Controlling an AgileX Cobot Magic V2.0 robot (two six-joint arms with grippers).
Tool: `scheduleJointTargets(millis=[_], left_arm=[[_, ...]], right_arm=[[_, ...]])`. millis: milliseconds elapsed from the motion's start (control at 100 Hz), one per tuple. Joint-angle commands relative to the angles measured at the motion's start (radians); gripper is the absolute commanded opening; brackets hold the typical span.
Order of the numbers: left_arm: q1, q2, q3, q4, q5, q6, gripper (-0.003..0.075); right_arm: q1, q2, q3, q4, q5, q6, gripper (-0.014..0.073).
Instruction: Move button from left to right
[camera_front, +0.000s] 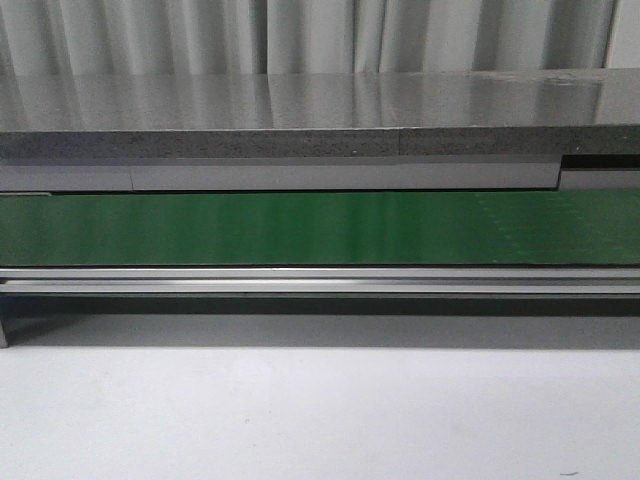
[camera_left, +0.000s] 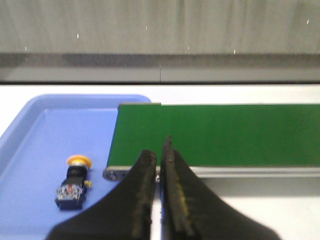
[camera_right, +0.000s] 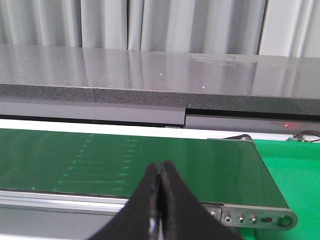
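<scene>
Only the left wrist view is showing the button (camera_left: 75, 181); it is lying on its side in a blue tray (camera_left: 35, 150) just beyond the left end of the green conveyor belt (camera_left: 215, 135), its orange-yellow cap pointing away from the camera and its black body nearer. The left gripper (camera_left: 159, 165) is hanging near that belt end, beside the tray, its 2 fingers nearly meeting with a thin slit between them and nothing in their grasp. The right wrist view is showing the belt's right end, where a metal roller bracket (camera_right: 260, 218) is sitting beside a bright green surface (camera_right: 295, 175); the right gripper (camera_right: 160, 172) is pressed together and carrying nothing. The front view is giving only the belt's middle run (camera_front: 320, 228), a grey stone-like counter (camera_front: 300, 120) behind it, pale curtains (camera_front: 300, 35) beyond and a white table (camera_front: 320, 410) in front; neither gripper nor the button is appearing there. The tray's left and near sides are running out of the frame; the small marks on the button's body are too blurred to read.
</scene>
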Motion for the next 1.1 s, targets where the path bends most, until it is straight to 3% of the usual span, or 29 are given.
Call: scheduleJointTargets(millis=[0,160,410,790,860,930,1090], left_arm=[[-0.007,0.109,-0.101,-0.008,0.065,-0.008,0.0005],[-0.007,0.264,-0.192,-0.008,0.182,-0.008,0.0005],[-0.007,0.387,-0.200,-0.008,0.189,-0.008,0.0005],[-0.007,0.407,-0.200,-0.008,0.204,-0.008,0.0019],[-0.007,0.407,-0.200,-0.008,0.204,-0.008,0.0077],[-0.007,0.407,-0.200,-0.008,0.204,-0.008,0.0185],[-0.007,0.407,-0.200,-0.008,0.202,-0.008,0.0545]], right_arm=[[0.001,-0.017,0.001,0.002,-0.087,0.001,-0.0067],[0.001,-0.017,0.001,0.002,-0.087,0.001,-0.0067],[0.001,-0.017,0.001,0.002,-0.087,0.001,-0.0067],[0.001,-0.017,0.001,0.002,-0.087,0.001,-0.0067],[0.001,-0.017,0.001,0.002,-0.087,0.001,-0.0067],[0.001,-0.017,0.001,0.002,-0.087,0.001,-0.0067],[0.001,-0.017,0.001,0.002,-0.087,0.001,-0.0067]])
